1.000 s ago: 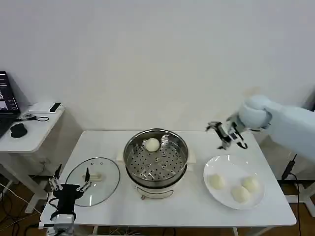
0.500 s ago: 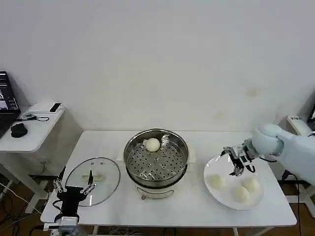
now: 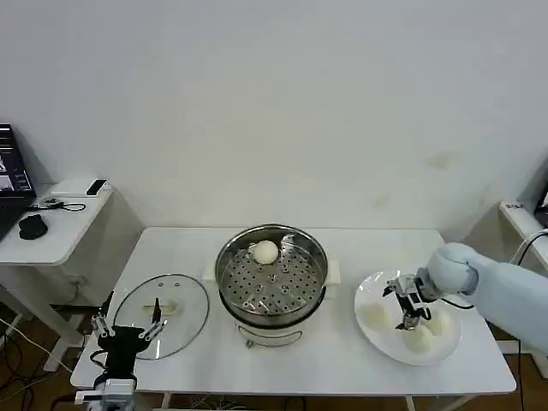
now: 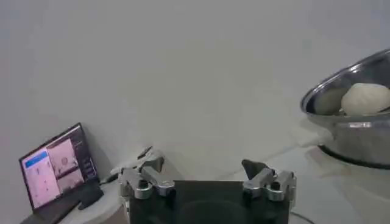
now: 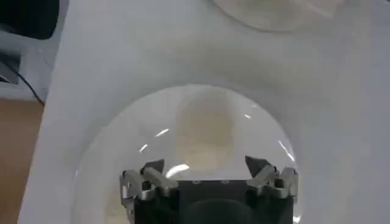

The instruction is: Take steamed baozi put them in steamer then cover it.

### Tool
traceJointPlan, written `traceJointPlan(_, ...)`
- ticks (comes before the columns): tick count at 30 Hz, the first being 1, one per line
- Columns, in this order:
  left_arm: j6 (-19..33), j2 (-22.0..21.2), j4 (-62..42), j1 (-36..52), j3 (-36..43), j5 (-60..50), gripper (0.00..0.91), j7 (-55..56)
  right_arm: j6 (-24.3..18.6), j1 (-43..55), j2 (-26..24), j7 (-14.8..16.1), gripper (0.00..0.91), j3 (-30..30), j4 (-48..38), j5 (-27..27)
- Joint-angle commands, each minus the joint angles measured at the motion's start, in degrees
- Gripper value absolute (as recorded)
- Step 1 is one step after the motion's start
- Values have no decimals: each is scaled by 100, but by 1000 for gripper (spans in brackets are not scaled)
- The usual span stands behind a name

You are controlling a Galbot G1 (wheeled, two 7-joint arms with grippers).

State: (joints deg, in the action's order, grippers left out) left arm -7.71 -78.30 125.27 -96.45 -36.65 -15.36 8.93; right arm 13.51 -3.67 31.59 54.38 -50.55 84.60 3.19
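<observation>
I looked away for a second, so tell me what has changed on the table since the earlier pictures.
The right gripper has come down from above the table's far right side to just over the white plate, fingers open, among the three buns there; nothing gripped yet. The left gripper shifted slightly near the glass lid, still open. The steamer with its one bun and the lid stayed put.

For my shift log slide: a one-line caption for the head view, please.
Right gripper open over the plate of buns; one bun sits in the steamer, lid off.
</observation>
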Motion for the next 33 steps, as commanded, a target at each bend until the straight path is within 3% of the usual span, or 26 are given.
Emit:
traceJointPlan(1,3,2,-2,-5,-2,-7,907,-1,26,-343,214,-39,836,224,-215,47)
traceJointPlan(21,7,-28,0,-11,-28,-7,907,6,184,-318,474,30,564,248,-362,92)
traceJointPlan(28,8,-24,12,-12,-32,-3,907,8,202,-4,319,152,584,233,-287,27)
traceJointPlan(33,7,0,3,-2,-33,14,907,3,215,779,121,247,584,141,-194,-181)
